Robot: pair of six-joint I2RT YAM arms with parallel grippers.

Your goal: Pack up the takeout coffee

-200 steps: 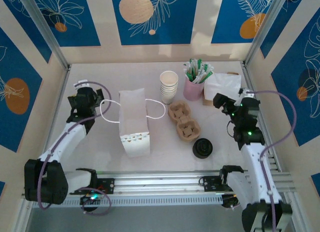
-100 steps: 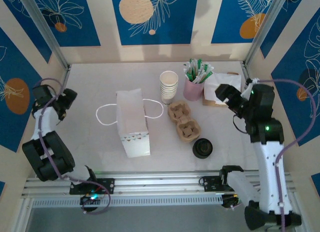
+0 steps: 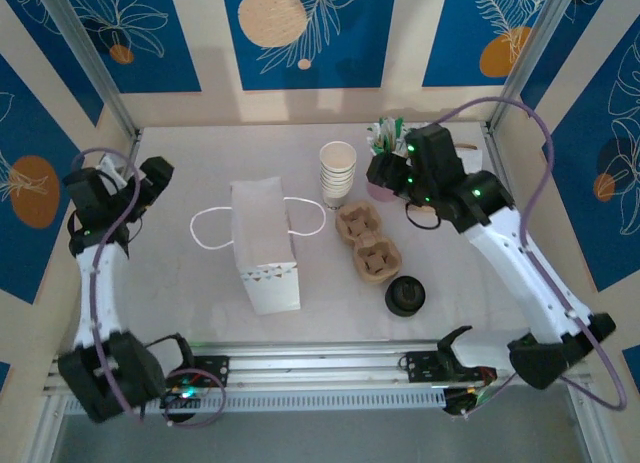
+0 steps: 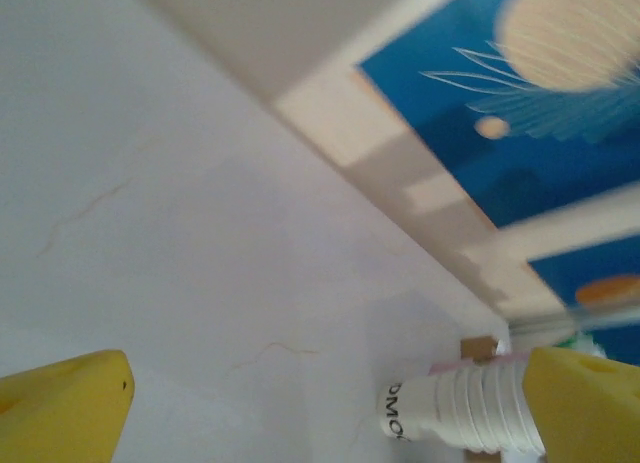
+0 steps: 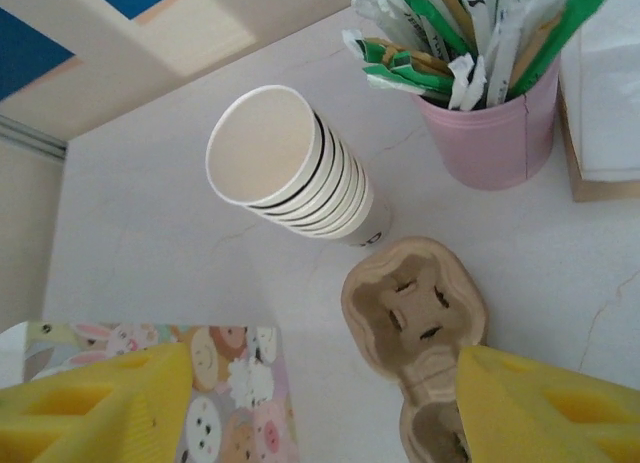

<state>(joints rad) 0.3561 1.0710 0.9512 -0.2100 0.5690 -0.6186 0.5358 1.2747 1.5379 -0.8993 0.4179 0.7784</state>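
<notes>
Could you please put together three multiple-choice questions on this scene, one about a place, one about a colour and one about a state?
1. In the top view, where does the cardboard cup carrier lie relative to the paper bag?
A) to its left
B) to its right
C) inside it

2. What colour is the cup holding the sachets?
A) pink
B) black
C) blue

3. How does the right gripper stand?
A) shut on a paper cup
B) shut on the bag's handle
C) open, holding nothing

Answers:
1 B, the carrier lies to the right of the bag, apart from it.
2 A, its wall is plainly pink in the right wrist view.
3 C, it is spread wide in its own wrist view and grips nothing.
</notes>
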